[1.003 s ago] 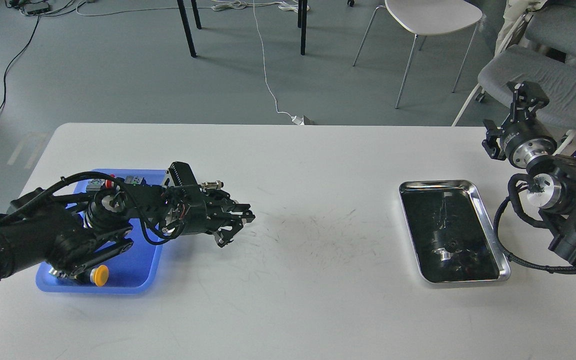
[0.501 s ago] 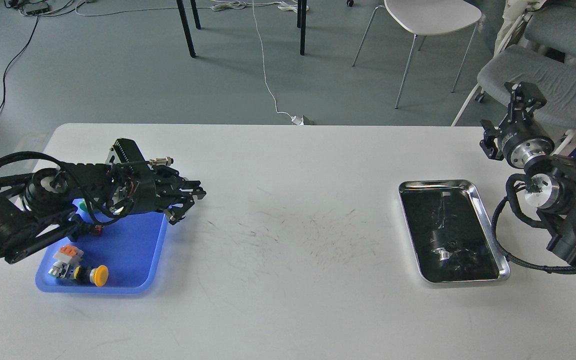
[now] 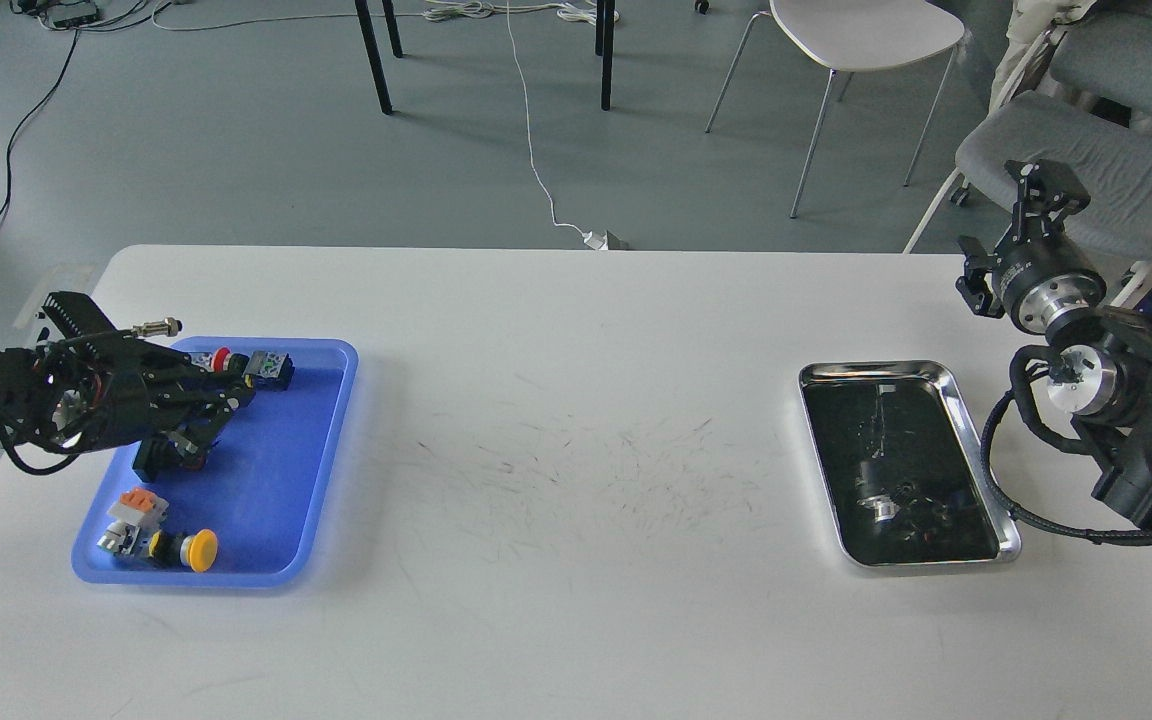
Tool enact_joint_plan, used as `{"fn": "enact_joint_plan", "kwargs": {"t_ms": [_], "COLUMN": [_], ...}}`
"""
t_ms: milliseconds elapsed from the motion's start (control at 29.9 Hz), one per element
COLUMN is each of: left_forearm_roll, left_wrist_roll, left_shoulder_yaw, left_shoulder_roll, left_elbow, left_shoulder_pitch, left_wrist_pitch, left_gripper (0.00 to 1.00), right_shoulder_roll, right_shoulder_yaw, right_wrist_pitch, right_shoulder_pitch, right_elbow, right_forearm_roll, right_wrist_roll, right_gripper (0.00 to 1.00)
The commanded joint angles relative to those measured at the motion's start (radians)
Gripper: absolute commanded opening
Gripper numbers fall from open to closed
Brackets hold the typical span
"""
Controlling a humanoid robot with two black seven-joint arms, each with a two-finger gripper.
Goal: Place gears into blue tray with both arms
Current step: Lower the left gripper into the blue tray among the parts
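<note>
The steel tray (image 3: 976, 440) lies empty — just below-left of the right end effector (image 3: 1036, 185), fingers' spread unreadable; the left end effector (image 3: 221, 410), slightly parted, sits far off.

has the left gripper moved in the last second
Yes. The left gripper has pulled back leftward: a second ago it reached past the right rim of the blue tray over the table; now it sits over the tray.

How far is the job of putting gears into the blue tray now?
Done: cannot confirm; the blue tray shows only push buttons, no gear I can make out. In hand: nothing visible; the left gripper hangs over that tray. Left: nothing in the steel tray; the right gripper is raised.
</note>
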Motion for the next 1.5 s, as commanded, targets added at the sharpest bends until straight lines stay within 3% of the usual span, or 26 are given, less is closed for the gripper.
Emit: {"fn": "enact_joint_plan", "kwargs": {"t_ms": [0, 501, 1471], "left_forearm_roll": [-0.04, -0.06, -0.07], "left_wrist_roll": [0.0, 0.0, 0.0], "left_shoulder_yaw": [0.0, 0.013, 0.009], "left_shoulder_roll": [0.005, 0.011, 0.033], "left_elbow": [-0.004, -0.092, -0.11], "left_shoulder_pitch": [0.026, 0.078, 0.099], "left_wrist_pitch": [0.002, 0.002, 0.004], "left_gripper": [0.1, 0.11, 0.13], "right_shoulder_roll": [0.0, 0.001, 0.006], "right_shoulder_yaw": [-0.009, -0.05, -0.07], "right_wrist_pitch": [0.0, 0.002, 0.002], "right_shoulder_pitch": [-0.002, -0.003, -0.003], "right_elbow": [-0.001, -0.004, -0.004], "right_forearm_roll": [-0.002, -0.002, -0.002], "right_wrist_roll": [0.0, 0.0, 0.0], "right_gripper": [0.95, 0.95, 0.95]}}
